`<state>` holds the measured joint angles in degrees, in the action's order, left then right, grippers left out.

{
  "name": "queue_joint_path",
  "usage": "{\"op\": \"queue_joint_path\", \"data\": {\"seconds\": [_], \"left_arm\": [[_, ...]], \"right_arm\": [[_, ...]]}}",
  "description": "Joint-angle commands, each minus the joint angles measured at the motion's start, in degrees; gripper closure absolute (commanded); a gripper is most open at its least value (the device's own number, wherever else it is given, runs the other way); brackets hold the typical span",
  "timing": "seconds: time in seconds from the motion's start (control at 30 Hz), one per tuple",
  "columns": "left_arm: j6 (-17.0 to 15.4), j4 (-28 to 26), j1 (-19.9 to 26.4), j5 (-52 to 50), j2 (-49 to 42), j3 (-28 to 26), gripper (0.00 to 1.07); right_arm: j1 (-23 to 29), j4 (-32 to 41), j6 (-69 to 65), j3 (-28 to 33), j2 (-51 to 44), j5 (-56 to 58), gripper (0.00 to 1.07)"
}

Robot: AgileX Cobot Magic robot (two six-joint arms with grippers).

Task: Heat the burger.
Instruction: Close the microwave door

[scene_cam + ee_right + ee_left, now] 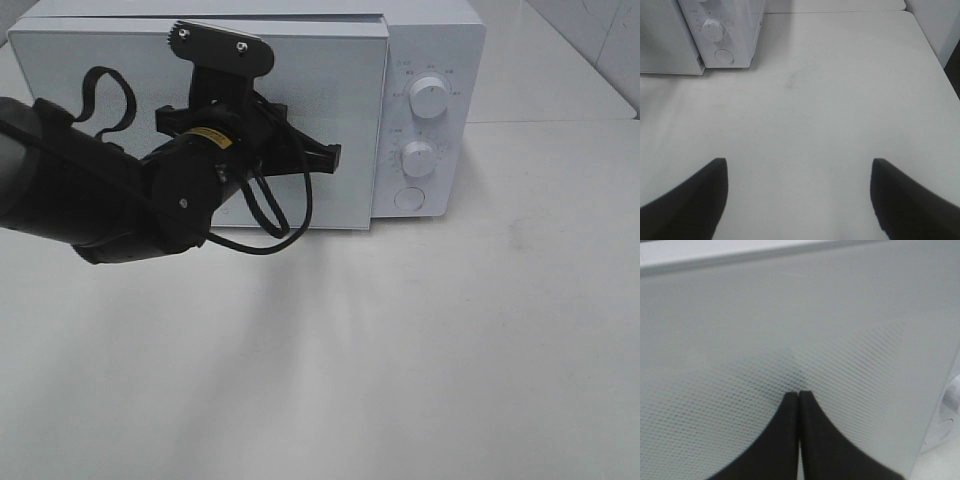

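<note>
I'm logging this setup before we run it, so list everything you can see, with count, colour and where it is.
microwave: one, white, at the back of the table
door: one, white with a dotted mesh, on the microwave's front
knobs: two, white, one above the other on the panel beside the door
round button: one, white, below the knobs
table: one, white, under everything
burger: none in view
left arm: one, black, with looping cables, in front of the door
left fingers: two, black, shut together, tips at the door
right fingers: two, black, apart, over the table, holding nothing
</note>
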<state>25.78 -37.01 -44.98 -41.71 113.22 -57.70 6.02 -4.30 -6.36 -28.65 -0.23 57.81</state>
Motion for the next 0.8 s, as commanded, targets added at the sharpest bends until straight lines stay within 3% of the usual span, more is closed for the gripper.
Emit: {"op": "queue_joint_path", "data": {"seconds": [0.03,0.23,0.63,0.7,0.8], "left_arm": [[2.35,-3.55,-0.4,0.52,1.78,-4.13,1.07],[5.56,-7.56,-0.17,1.43,3.61,-8.37,1.07],[5.96,-7.28,1.15,4.24,5.39,-13.12,1.07],[9.17,-7.28,-0.29,5.44,4.3,-12.83,1.07],[9.91,-7.39,-0.8,6.02,3.84,-12.55,1.07]], "right_arm": [[-0.29,0.11,-0.4,0.0,-1.66,-0.63,0.31],[-0.29,0.23,-0.4,0.0,-1.66,-0.63,0.31],[-0.29,0.29,0.46,0.0,-1.66,-0.63,0.31],[-0.29,0.29,0.46,0.0,-1.66,-0.63,0.31],[-0.29,0.29,0.46,0.0,-1.66,-0.63,0.31]]}}
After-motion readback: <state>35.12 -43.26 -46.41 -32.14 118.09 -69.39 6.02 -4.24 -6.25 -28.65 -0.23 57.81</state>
